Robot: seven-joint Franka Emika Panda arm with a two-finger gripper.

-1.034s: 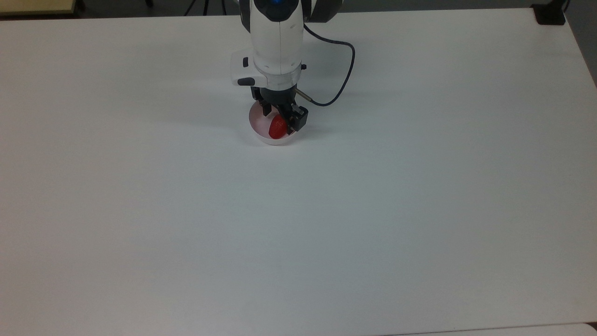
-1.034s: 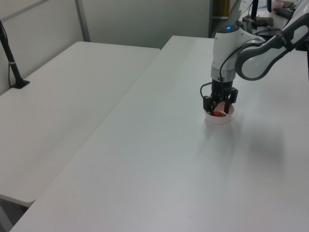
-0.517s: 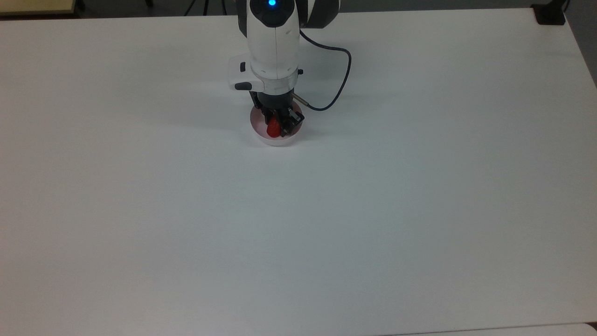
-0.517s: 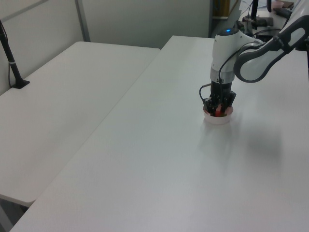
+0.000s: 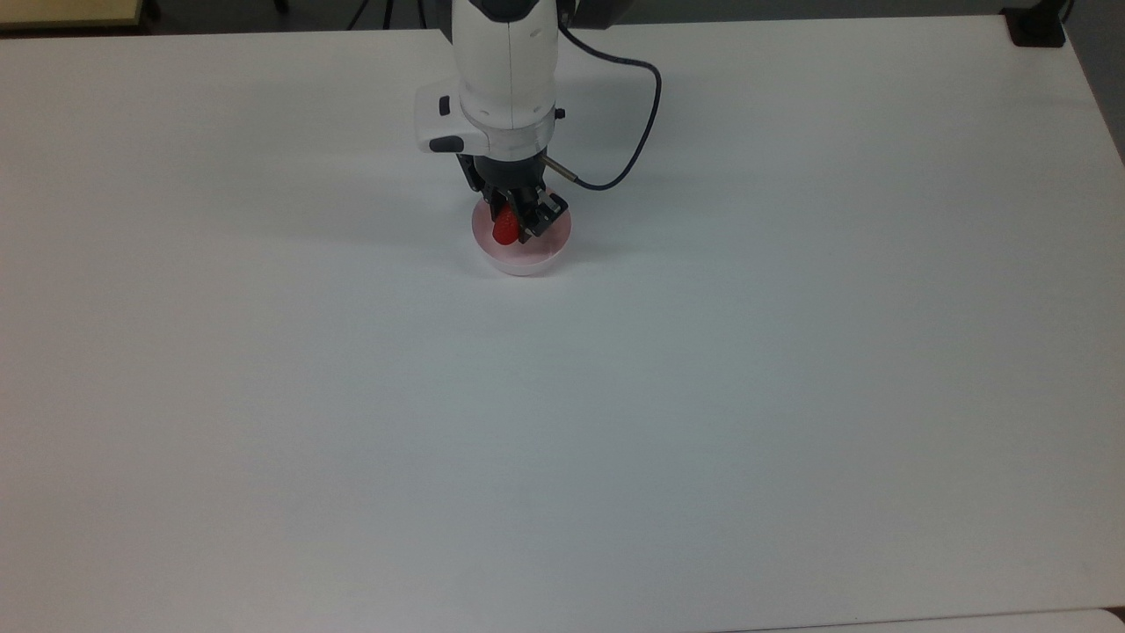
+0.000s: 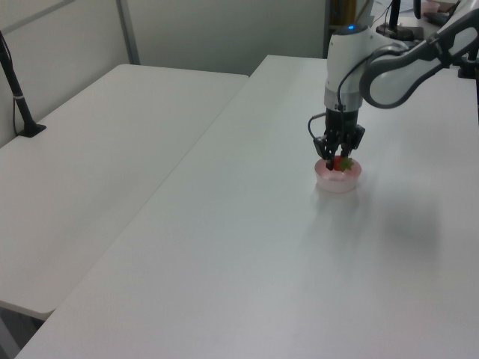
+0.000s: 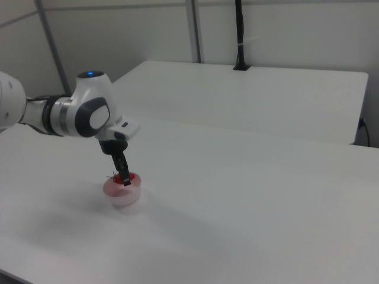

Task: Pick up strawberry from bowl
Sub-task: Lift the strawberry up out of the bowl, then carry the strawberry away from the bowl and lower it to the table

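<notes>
Pinching one red strawberry (image 5: 504,228) between its closed fingers, the single gripper (image 5: 511,225) hung just over one pale pink bowl (image 5: 545,251) on the white table (image 5: 615,422); one black cable (image 5: 646,132) looped beside the arm.

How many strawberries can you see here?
1. The strawberry is pinched in the gripper, just above the pink bowl on the white table. The gripper hides part of the bowl's inside.
</notes>
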